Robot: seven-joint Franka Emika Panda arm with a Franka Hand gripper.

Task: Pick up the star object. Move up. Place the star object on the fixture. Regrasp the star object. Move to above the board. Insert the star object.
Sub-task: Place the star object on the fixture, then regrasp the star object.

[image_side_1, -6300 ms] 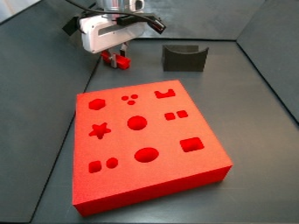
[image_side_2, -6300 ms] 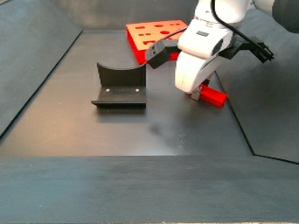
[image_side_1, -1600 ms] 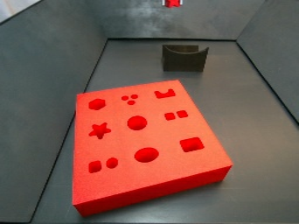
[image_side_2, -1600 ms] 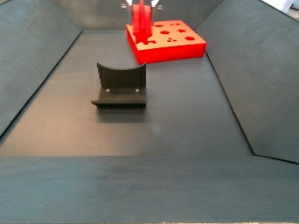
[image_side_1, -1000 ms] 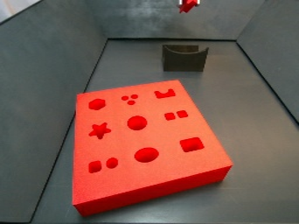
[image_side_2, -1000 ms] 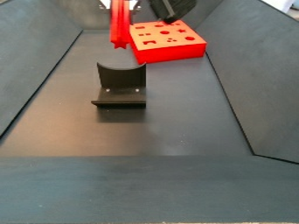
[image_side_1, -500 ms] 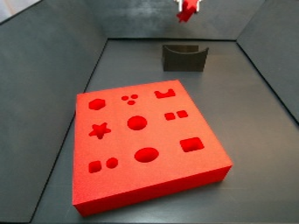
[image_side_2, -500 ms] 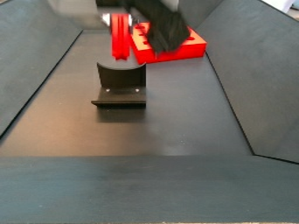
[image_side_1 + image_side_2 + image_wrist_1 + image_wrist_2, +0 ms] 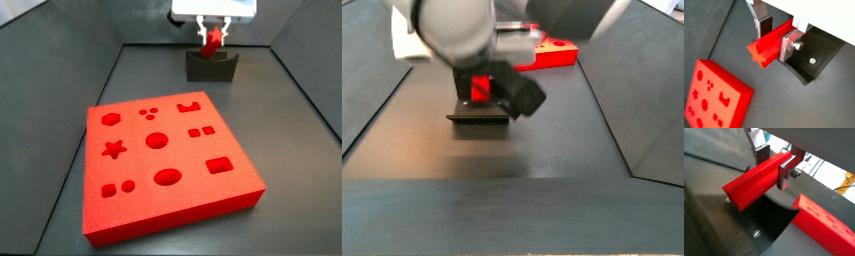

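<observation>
Dark grey surface all round. From where I stand the star (image 9: 769,44) is clamped between the fingers (image 9: 789,42), which are closed on its sides, just above the fixture (image 9: 211,67), I'd say so it can settle in the notch for regrasping; the board (image 9: 167,165) waits well apart.

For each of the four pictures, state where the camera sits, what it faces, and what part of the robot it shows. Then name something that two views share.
Wrist view: rides at the gripper, faces the floor; star object, board, fixture.
Wrist view: rides at the gripper, faces sideways; star object, board.
Side view: beyond the board, faces the fixture; gripper.
Side view: beyond the fixture, faces the board; blurred arm.
Shared: both side views show board and fixture.
</observation>
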